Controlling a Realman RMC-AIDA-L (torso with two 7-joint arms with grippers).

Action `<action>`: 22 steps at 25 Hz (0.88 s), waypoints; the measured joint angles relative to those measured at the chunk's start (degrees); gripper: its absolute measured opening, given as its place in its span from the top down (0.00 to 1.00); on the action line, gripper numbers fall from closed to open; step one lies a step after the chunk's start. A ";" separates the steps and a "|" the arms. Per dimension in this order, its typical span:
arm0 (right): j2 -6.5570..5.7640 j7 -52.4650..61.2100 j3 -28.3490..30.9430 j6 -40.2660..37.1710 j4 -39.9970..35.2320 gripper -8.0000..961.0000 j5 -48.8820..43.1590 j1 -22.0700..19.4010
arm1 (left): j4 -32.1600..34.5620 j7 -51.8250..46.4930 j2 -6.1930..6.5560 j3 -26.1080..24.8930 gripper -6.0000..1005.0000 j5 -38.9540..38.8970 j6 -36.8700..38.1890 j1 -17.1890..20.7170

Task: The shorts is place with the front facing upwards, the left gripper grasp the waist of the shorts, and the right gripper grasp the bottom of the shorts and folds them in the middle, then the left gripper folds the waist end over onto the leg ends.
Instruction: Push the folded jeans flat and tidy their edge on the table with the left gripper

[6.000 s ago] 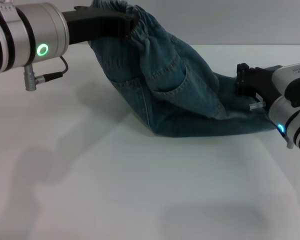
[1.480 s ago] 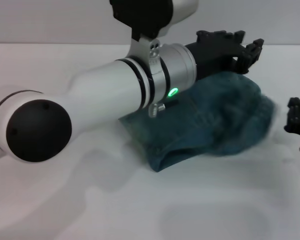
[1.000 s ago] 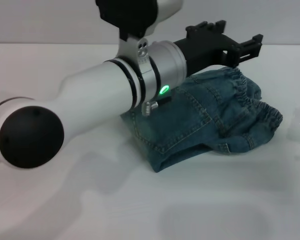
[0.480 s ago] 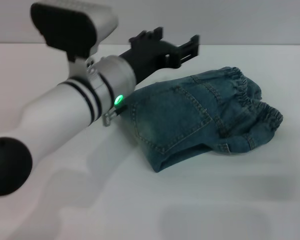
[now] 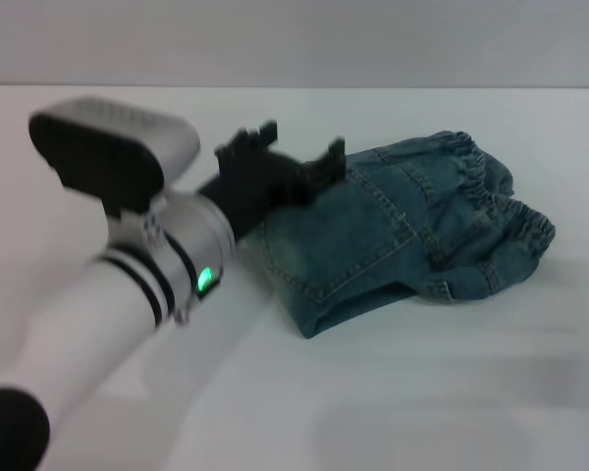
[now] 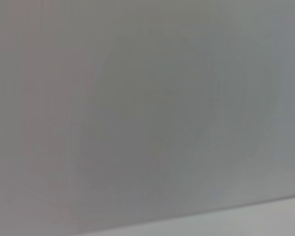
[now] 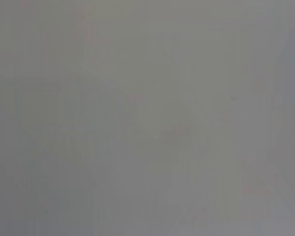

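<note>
The folded blue-green denim shorts (image 5: 412, 231) lie on the white tabletop (image 5: 422, 392); the black two-fingered left hand (image 5: 293, 162) hovers beside them, spread and empty.

The head camera looks forward and down on the white surface (image 5: 422, 392) from above. It sees the shorts (image 5: 412, 231) toward 2 o'clock and the left tool (image 5: 280, 162) near the middle, rather close. The left wrist camera faces only a plain grey field with a paler band on one edge. The right wrist camera shows only grey. No shared part can be told.
</note>
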 joint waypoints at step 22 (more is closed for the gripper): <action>-0.22 0.14 0.17 0.21 -0.73 0.22 0.05 0.63 | 0.43 -0.65 -0.08 8.01 0.41 0.05 0.50 2.96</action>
